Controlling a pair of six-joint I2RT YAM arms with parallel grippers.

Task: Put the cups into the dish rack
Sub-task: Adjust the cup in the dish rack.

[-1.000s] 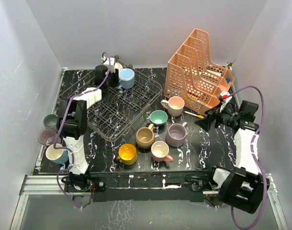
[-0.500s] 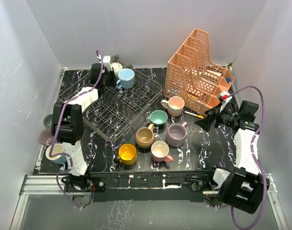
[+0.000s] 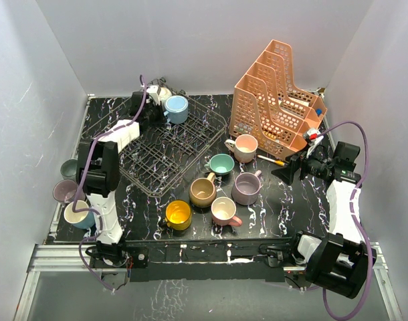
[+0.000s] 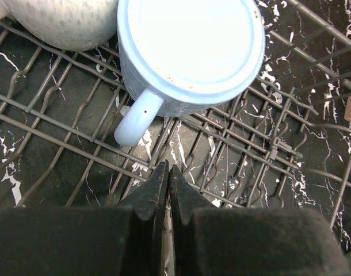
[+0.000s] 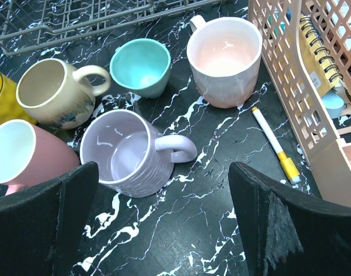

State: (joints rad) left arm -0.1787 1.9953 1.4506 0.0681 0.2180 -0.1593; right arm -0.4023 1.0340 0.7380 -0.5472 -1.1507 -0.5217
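The dark wire dish rack point(image 3: 165, 148) holds a blue cup point(image 3: 176, 109) bottom-up at its far edge, with a cream cup point(image 3: 162, 93) behind it. My left gripper point(image 3: 152, 112) hangs just left of the blue cup. In the left wrist view its tips point(image 4: 168, 168) are shut on nothing, just short of the blue cup's point(image 4: 190, 46) handle. My right gripper point(image 3: 284, 172) stands open above the table, right of the lilac cup point(image 5: 129, 152). Teal point(image 5: 141, 66), pale pink point(image 5: 224, 60), tan point(image 5: 52, 92), pink point(image 5: 20, 161) and yellow point(image 3: 178, 215) cups stand nearby.
An orange perforated organizer point(image 3: 277, 100) fills the back right, with a white and yellow pen point(image 5: 273, 144) at its foot. Three more cups sit at the table's left edge: grey-green point(image 3: 70, 168), mauve point(image 3: 65, 191) and light blue point(image 3: 77, 214). White walls enclose the table.
My left gripper has shut with nothing in it and shifted slightly beside the blue cup, which stays in the rack. The right arm has not moved.
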